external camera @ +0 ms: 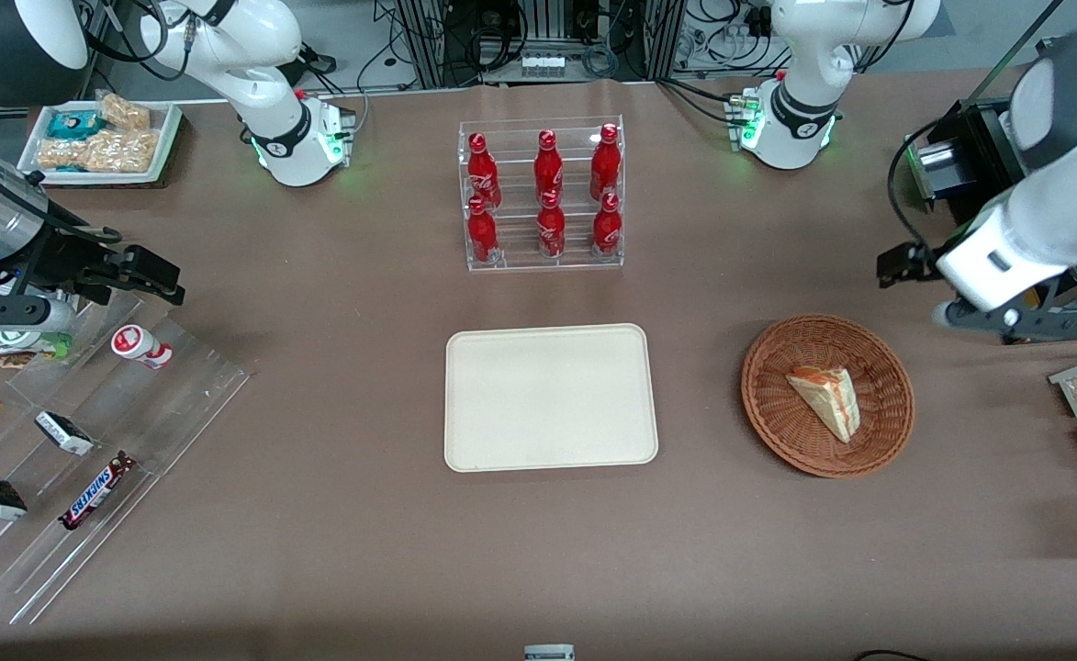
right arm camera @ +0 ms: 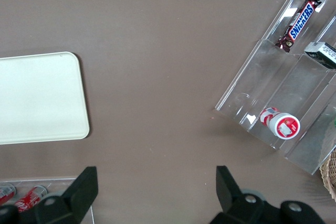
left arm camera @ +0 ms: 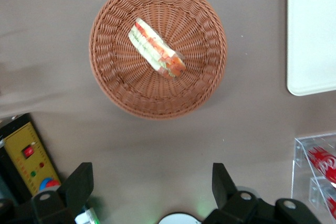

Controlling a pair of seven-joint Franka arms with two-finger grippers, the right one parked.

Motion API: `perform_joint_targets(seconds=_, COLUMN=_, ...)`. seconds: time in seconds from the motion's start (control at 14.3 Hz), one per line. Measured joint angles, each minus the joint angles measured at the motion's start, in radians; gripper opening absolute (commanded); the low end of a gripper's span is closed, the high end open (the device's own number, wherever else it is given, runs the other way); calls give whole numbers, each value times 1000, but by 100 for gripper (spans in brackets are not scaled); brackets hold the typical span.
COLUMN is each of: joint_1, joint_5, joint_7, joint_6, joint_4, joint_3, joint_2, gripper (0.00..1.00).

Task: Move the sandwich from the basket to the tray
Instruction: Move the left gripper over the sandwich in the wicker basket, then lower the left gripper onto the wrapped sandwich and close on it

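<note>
Sandwich in the basket, tray bare, gripper open and holding nothing.

The brown bench carries the cream tray at its middle, with the basket beside it toward the working arm's end. The sandwich lies near the basket's centre, cut edge showing. The gripper hangs wide open above bare bench just beside the basket, farther from the front camera than the basket, touching nothing. Judging from here, the risks are these: the fingers could catch the raised wicker rim on the way in and drag the basket. A pinch across the soft wedge could squash it or let it slip. A rack of 6 red bottles stands near the tray, well clear of the direct path.
</note>
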Motion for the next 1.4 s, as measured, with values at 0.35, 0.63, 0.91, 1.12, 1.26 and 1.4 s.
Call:
perform_joint_targets(seconds=0.35, joint_1=9, joint_5=3, joint_7=-34, joint_6=366, joint_4=-244, joint_3=8, joint_2=53, gripper=100)
perform_joint_targets(seconds=0.63, joint_1=10, joint_5=27, joint_7=-196, joint_6=631, joint_4=-425, joint_3=9, joint_2=53, gripper=100)
perform_joint_targets(seconds=0.91, joint_1=9, joint_5=33, joint_7=-610, joint_6=782, joint_4=-493, joint_3=9, joint_2=67, gripper=100)
perform_joint_targets(seconds=1.12, joint_1=8, joint_5=35, joint_7=-882, joint_6=879, joint_4=-494, joint_3=7, joint_2=114, gripper=100)
perform_joint_targets(seconds=1.26, joint_1=8, joint_5=35, joint_7=-936, joint_6=916, joint_4=-494, joint_3=7, joint_2=150, gripper=98)
perform_joint_targets(seconds=1.4, joint_1=8, joint_5=34, joint_7=-952, joint_6=934, joint_4=-493, joint_3=7, joint_2=180, gripper=60)
